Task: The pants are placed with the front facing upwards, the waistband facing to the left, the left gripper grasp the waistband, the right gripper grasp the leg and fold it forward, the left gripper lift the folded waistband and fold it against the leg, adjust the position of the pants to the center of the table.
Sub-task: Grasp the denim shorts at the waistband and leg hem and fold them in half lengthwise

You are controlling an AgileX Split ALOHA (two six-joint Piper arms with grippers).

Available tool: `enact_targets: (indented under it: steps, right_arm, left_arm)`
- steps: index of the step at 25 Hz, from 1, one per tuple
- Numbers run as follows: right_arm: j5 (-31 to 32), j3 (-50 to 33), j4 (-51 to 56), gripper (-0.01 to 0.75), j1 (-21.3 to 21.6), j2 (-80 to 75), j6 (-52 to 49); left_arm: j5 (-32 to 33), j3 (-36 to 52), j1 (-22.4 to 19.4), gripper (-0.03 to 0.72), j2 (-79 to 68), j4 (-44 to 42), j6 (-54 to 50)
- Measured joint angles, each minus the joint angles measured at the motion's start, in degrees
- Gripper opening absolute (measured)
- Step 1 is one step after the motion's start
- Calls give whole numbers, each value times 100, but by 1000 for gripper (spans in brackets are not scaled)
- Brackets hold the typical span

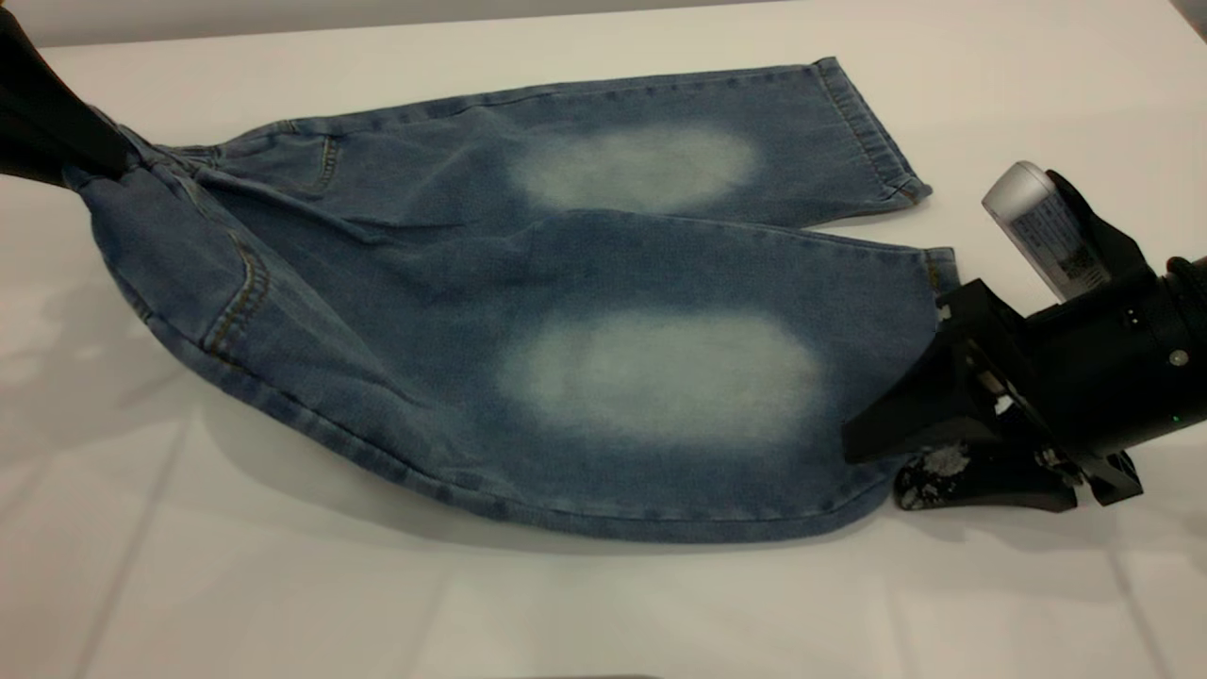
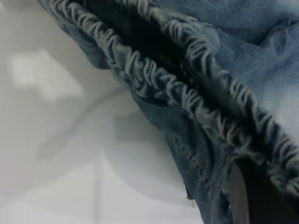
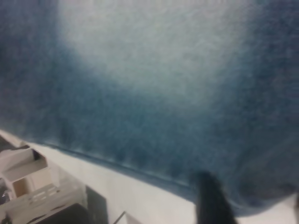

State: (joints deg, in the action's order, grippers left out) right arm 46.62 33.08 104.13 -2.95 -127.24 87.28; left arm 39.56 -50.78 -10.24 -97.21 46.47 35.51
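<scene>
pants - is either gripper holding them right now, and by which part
Only the left gripper holds the pants. The left gripper is shut on the gathered waistband; the right gripper is closing on the hem end of the near leg.

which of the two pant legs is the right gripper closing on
The near leg, the one closer to the camera with the larger pale patch. The right gripper sits at its hem; the far leg lies untouched behind it.

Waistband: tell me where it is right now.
In the exterior view the waistband sits at the far left of the table, bunched and raised off it where the left gripper holds it.
</scene>
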Motion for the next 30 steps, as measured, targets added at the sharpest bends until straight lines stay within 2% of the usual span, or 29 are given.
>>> enact_targets:
  steps: [4, 7, 17, 22, 25, 30]
  right_arm:
    - [-214, 4, 18, 102, 0, 0, -48]
    - [-258, 4, 25, 27, 0, -5, -55]
    - [160, 4, 37, 19, 0, 36, -12]
    - [382, -82, -356, 19, 38, 488, -144]
    - [364, -407, -635, 19, 251, 929, -268]
    - [270, -946, -965, 19, 973, 1751, -414]
  left_arm:
    - [0, 0, 0, 76, 0, 0, 0]
    - [2, 0, 0, 76, 0, 0, 0]
    - [41, 0, 0, 76, 0, 0, 66]
    - [132, 0, 0, 76, 0, 0, 103]
    - [258, 0, 0, 76, 0, -1, 108]
    - [582, 0, 0, 76, 0, -12, 51]
